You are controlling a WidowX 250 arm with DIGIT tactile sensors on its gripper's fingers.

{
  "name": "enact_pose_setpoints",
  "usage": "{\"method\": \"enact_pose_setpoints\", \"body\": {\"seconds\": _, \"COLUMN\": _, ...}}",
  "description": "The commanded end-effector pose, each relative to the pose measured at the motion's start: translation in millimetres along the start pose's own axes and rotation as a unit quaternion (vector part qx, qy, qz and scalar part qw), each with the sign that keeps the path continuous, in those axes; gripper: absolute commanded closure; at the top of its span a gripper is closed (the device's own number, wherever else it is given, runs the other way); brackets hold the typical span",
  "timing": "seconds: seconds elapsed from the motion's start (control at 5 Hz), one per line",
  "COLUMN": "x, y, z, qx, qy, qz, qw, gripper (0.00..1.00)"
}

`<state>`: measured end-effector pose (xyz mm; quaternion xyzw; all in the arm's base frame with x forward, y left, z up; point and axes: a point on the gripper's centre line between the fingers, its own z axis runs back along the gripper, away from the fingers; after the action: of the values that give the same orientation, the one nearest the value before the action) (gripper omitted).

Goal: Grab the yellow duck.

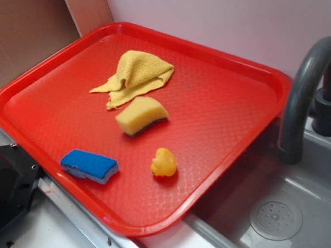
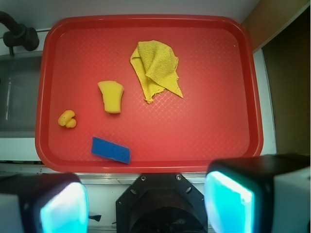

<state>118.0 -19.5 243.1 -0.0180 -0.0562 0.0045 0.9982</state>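
The yellow duck (image 1: pixel 164 162) sat free on the red tray (image 1: pixel 227 104) (near the blue sponge (image 1: pixel 90 166)). The gripper (image 2: pixel 146 204) hung high, fingers apart, probably fully.

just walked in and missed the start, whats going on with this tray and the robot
Nothing is being handled yet. The gripper hangs open above the near edge of the red tray, holding nothing. On the tray lie a yellow duck, a yellow sponge, a blue sponge and a crumpled yellow cloth, all apart from the gripper. The duck sits alone near the tray edge closest to the grey sink, untouched.
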Motion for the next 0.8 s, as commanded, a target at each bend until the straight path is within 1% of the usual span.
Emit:
{"method": "enact_pose_setpoints", "body": {"seconds": 0.0, "x": 0.0, "y": 0.0, "z": 0.0, "qx": 0.000, "qy": 0.000, "qz": 0.000, "qw": 1.000, "gripper": 0.00}}
{"method": "enact_pose_setpoints", "body": {"seconds": 0.2, "x": 14.5, "y": -4.9, "z": -18.8, "qx": 0.033, "qy": -0.016, "qz": -0.113, "qw": 0.993, "gripper": 0.00}}
{"method": "enact_pose_setpoints", "body": {"seconds": 0.4, "x": 29.0, "y": -27.0, "z": -33.7, "qx": 0.055, "qy": -0.037, "qz": -0.239, "qw": 0.969, "gripper": 0.00}}
{"method": "enact_pose_setpoints", "body": {"seconds": 0.6, "x": 47.6, "y": -53.0, "z": -55.7, "qx": 0.020, "qy": -0.055, "qz": -0.354, "qw": 0.934, "gripper": 0.00}}
